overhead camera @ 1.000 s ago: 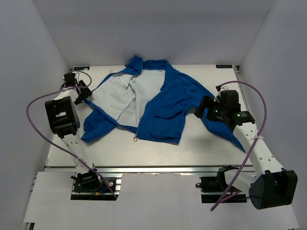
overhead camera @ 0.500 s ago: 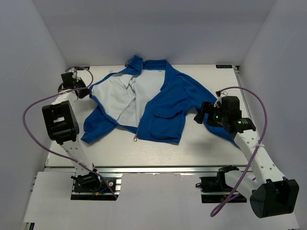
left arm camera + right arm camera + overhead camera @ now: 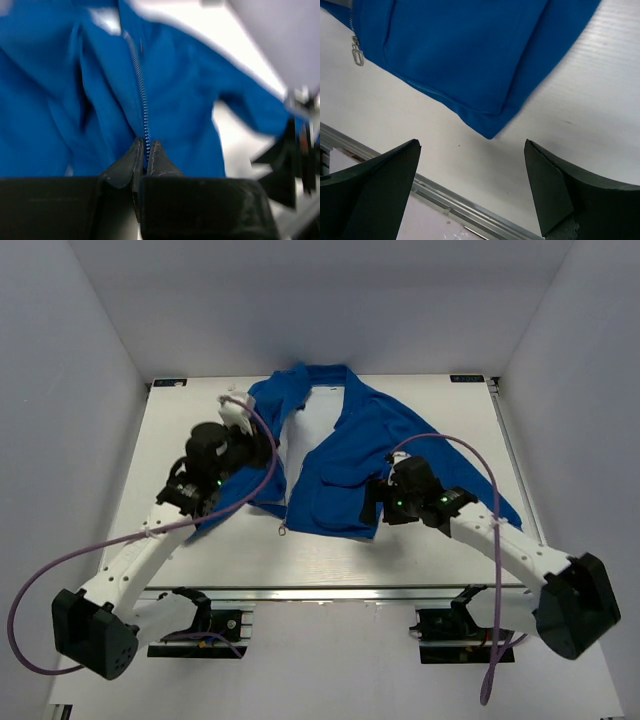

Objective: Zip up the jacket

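Blue jacket [image 3: 350,455], zipper [image 3: 142,95] edge pinched in left jaws; right jaws spread.

The jacket [image 3: 350,455] covers the middle and far part of the worktop [image 3: 330,558]. A bare strip runs along its near edge; the far-left and far-right corners lie bare too. The left arm [image 3: 150,540] and right arm [image 3: 500,540] slant in over the jacket's sides.

No words, brands, numbers or signs can be read in any view. The white tabletop [image 3: 330,550] has a small dark tag at its far left corner [image 3: 166,382] and another at its far right corner [image 3: 467,378], both too small to read.
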Controlling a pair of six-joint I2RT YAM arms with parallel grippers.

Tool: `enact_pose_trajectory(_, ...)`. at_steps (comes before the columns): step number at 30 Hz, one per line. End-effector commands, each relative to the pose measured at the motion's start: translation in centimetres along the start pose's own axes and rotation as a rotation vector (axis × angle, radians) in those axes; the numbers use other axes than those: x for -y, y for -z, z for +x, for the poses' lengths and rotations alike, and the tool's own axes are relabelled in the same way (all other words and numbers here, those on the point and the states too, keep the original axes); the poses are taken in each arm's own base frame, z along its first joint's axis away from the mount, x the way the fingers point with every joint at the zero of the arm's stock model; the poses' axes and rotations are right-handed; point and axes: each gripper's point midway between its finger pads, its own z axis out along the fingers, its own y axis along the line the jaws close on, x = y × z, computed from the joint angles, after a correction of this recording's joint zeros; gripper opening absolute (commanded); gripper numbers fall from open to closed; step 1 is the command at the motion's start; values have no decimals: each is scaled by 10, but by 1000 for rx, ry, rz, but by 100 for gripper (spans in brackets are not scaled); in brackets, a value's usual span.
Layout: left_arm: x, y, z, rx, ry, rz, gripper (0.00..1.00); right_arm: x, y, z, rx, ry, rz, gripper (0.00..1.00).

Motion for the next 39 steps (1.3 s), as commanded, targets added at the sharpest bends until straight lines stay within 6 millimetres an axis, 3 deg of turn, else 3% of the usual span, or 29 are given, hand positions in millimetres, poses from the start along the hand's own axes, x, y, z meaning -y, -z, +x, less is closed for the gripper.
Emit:
enact_pose_trajectory(1,5,9,88,-224,52,-25,0,-4,-26,5,-13,-78,17,89)
enact_pose_trajectory(2,6,14,118,-310,72,-42,0,-4,-32,9,-28,-80,27,89)
enact_pose_trajectory(3,20,17,139,-369,56,-19,0,-4,-37,10,-28,-76,57,89)
enact_pose_trajectory(5,29,27,182,-485,36,-29,0,1,-50,21,-71,-92,100,89)
enact_pose_trajectory(9,45,35,210,-565,9,-5,0,15,-62,31,-114,-122,191,88)
enact_pose_trajectory(12,58,35,205,-543,1,35,0,27,-68,32,-108,-139,253,80)
enact_pose_trajectory(13,64,35,194,-516,5,56,0,34,-69,31,-103,-139,290,74)
enact_pose_trajectory(14,65,36,189,-502,2,57,0,46,-67,29,-96,-161,345,21)
enact_pose_trajectory(15,65,36,182,-486,2,53,0,52,-67,26,-81,-175,371,0)
enact_pose_trajectory(16,64,36,166,-440,-7,36,0,60,-63,28,-87,-173,404,0)
enact_pose_trajectory(17,60,41,163,-447,-18,13,0,66,-60,25,-82,-176,427,0)
enact_pose_trajectory(18,55,42,141,-387,-23,-37,0,80,-53,21,-72,-184,466,0)
enact_pose_trajectory(23,25,66,103,-338,-8,-255,0,127,-24,16,-49,-267,533,0)
enact_pose_trajectory(27,25,76,82,-357,-60,-271,0,138,-7,12,-34,-257,552,0)
enact_pose_trajectory(31,55,73,94,-435,-91,-84,0,139,-7,14,-47,-261,549,0)
enact_pose_trajectory(36,106,73,134,-573,-64,152,0,135,-21,20,-79,-281,506,0)
enact_pose_trajectory(39,131,65,125,-521,-51,253,0,138,-25,26,-104,-282,515,0)
